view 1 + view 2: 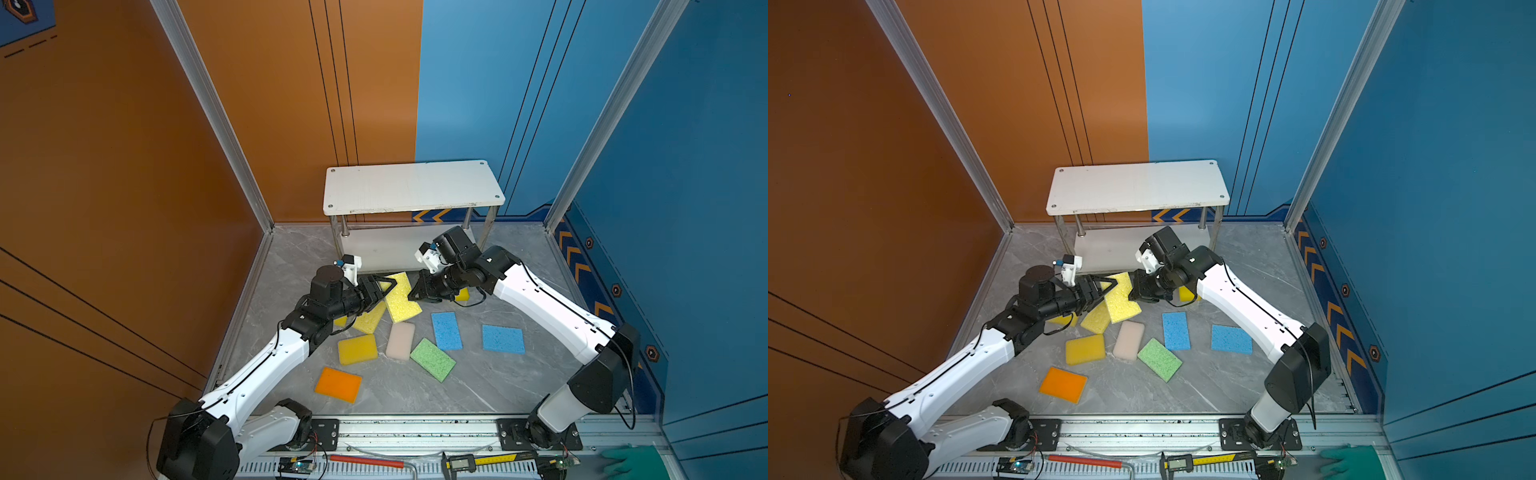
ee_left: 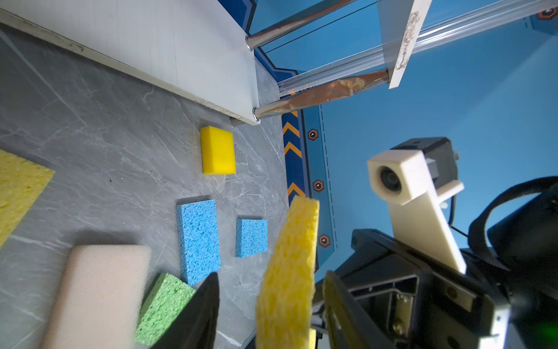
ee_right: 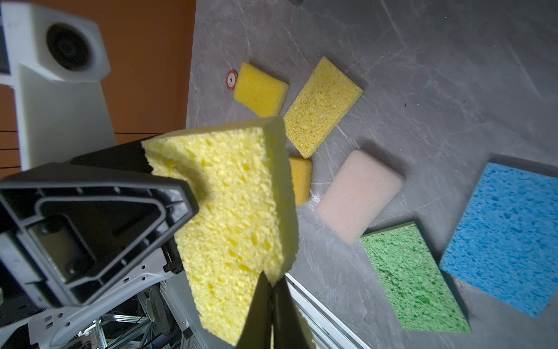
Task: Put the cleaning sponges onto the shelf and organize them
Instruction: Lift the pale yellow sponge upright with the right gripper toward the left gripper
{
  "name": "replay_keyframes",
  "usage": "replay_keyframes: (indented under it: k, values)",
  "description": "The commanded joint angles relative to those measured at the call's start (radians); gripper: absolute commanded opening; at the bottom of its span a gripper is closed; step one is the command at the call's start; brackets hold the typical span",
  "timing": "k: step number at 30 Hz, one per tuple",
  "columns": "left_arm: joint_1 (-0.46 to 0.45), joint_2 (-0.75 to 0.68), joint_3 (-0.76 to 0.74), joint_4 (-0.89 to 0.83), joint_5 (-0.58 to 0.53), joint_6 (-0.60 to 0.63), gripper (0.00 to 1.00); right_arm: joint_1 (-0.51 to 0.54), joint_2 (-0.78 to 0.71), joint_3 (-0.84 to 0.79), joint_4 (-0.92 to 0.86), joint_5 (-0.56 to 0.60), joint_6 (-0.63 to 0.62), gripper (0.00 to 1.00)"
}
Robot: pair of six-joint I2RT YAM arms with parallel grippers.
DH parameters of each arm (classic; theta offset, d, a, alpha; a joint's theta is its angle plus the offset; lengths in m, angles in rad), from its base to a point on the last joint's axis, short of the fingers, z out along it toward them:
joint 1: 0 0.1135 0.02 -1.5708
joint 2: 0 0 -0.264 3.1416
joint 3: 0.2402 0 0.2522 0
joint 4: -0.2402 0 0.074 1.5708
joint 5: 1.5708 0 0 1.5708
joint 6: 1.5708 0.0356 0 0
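Clamps, with the right pincer point(image 3: 271, 279) shut tight, one long edge of a large porous pale-yellow rectangular foam sponge point(image 1: 399, 297). Holds it tilted and clear of the grey marble-patterned tabletop point(image 1: 478, 386), just in front of the small two-tier shelf of white boards and shiny metal posts point(image 1: 411, 187). Straddles the opposite edge of that sponge with the left pincer point(image 1: 384, 291), jaws parted, a gap beside the foam plain in the left wrist view, so not yet pinching.

Lying flat on the tabletop, all in front of the shelf:
- a second porous yellow sponge point(image 1: 370, 320), partly beneath the held one
- a smooth deep-yellow foam block point(image 1: 357, 349)
- a pale beige-pink rounded foam block point(image 1: 400, 340), just beside a green porous sponge point(image 1: 433, 359)
- a blue porous sponge point(image 1: 446, 331) and, apart to its right, a second blue porous sponge point(image 1: 503, 339)
- an orange smooth foam rectangle point(image 1: 338, 384), nearest the front rail and apart from the rest

Beneath the right arm, near the shelf's front right post: a small bright-yellow smooth block point(image 2: 218, 154). Beneath the left arm, largely hidden in both top views: a yellow smooth sponge point(image 3: 259, 93).
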Motion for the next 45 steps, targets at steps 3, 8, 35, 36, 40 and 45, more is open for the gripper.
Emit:
replay_keyframes:
  k: [3, 8, 35, 36, 40, 45]
  values:
    - [-0.002, -0.038, 0.008, 0.021, -0.041, -0.012, 0.17, 0.004, -0.037, -0.004, -0.014, 0.027, 0.024, 0.0]
    - [-0.001, -0.06, -0.018, 0.031, -0.058, -0.029, 0.0, 0.003, -0.038, 0.024, -0.014, 0.008, 0.03, 0.05]
    - [0.157, -0.023, 0.078, 0.312, 0.225, -0.249, 0.0, -0.085, -0.204, -0.183, 0.47, -0.352, 0.282, 0.72]
    - [0.158, -0.024, 0.076, 0.312, 0.223, -0.25, 0.0, -0.081, -0.202, -0.181, 0.471, -0.352, 0.283, 0.69]
    - [0.158, -0.03, 0.071, 0.312, 0.215, -0.25, 0.0, -0.072, -0.202, -0.184, 0.47, -0.353, 0.285, 0.61]
    - [0.155, -0.035, 0.065, 0.312, 0.211, -0.251, 0.0, -0.071, -0.208, -0.192, 0.471, -0.35, 0.285, 0.46]
